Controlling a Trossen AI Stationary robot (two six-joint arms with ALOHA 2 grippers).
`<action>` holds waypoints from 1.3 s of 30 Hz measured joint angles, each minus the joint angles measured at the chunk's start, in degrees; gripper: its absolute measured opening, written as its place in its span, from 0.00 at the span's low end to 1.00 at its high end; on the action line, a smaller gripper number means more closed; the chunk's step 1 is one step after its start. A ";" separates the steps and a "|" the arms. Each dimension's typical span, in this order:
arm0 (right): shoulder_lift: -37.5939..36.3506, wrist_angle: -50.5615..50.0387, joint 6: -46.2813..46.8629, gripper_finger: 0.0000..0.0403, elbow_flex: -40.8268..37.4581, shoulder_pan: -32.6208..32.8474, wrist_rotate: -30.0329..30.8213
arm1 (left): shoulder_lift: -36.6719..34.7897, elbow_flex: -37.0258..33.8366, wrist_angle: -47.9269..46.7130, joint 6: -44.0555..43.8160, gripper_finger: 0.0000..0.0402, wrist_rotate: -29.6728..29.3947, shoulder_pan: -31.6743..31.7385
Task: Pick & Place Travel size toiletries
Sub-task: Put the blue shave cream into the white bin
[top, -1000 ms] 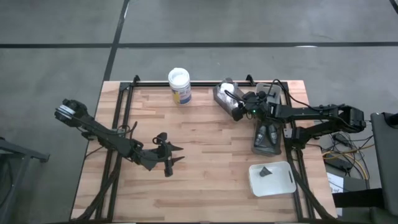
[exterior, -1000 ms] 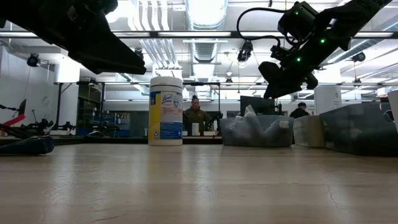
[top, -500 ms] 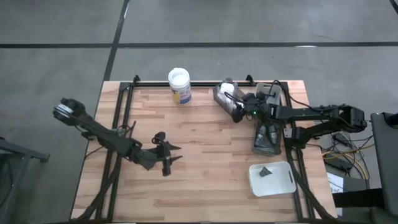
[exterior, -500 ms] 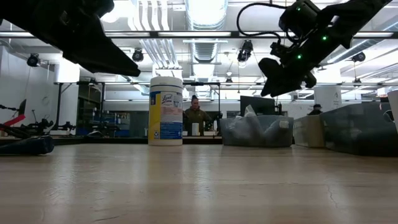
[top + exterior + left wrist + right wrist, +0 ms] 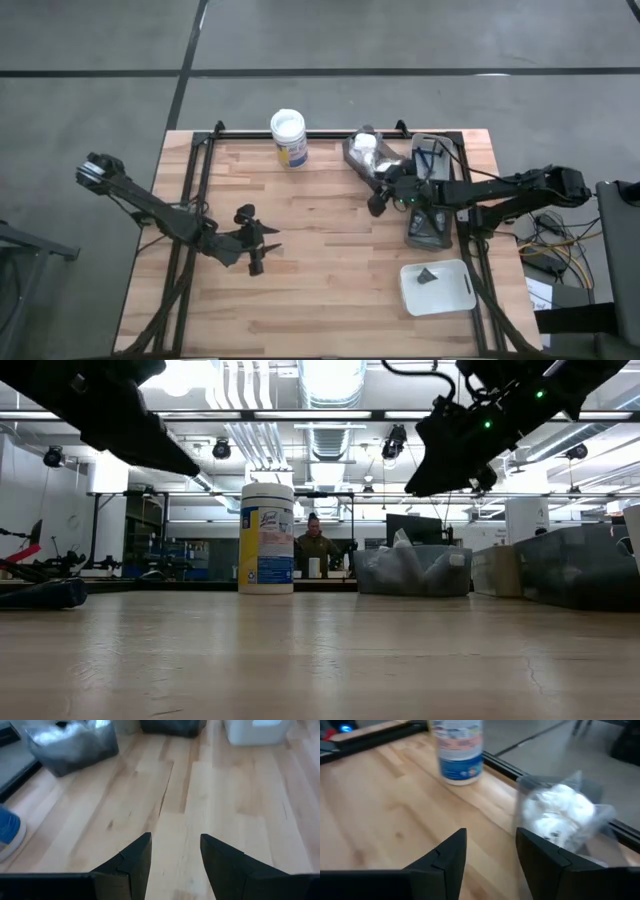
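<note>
Right pincer (image 5: 375,203), fingers apart and empty, hovers just beside the clear bin (image 5: 352,157) of white packets (image 5: 559,815), far nearer than the open, empty left pincer (image 5: 256,250) mid-worktop.

White-lidded jar (image 5: 288,137), blue-yellow label; white packets (image 5: 559,815).

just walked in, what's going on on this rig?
Toiletry pick-and-place. The right gripper hangs open and empty over the wood beside the clear bin of white packets, at the table's far right. The left gripper waits open over the bare centre-left of the table, nothing between its fingers. One dark item lies in the white tray at the near right. The grey tray beside the right arm holds more dark items.
</note>
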 joint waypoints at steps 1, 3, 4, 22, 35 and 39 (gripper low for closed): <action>0.00 0.43 0.02 0.40 0.02 0.89 0.00 | -0.62 0.00 -1.69 -0.34 0.43 0.67 0.02; -0.03 0.75 0.14 0.39 0.02 2.70 0.00 | -1.68 0.00 -5.42 -0.79 0.43 3.15 0.02; -0.04 0.75 0.17 0.38 0.02 3.57 0.00 | -2.09 0.00 -7.09 -0.91 0.43 4.70 0.01; -0.02 6.44 0.19 0.31 0.02 11.93 -8.89 | -2.23 -0.09 -23.63 -10.01 0.46 10.35 0.02; 0.07 6.44 0.22 0.39 0.02 12.34 -8.87 | -2.23 -0.09 -29.74 -13.15 0.74 9.04 0.04; 0.07 6.44 0.22 0.43 0.02 13.22 -8.87 | -2.23 -0.09 -33.67 -16.48 0.76 8.83 0.02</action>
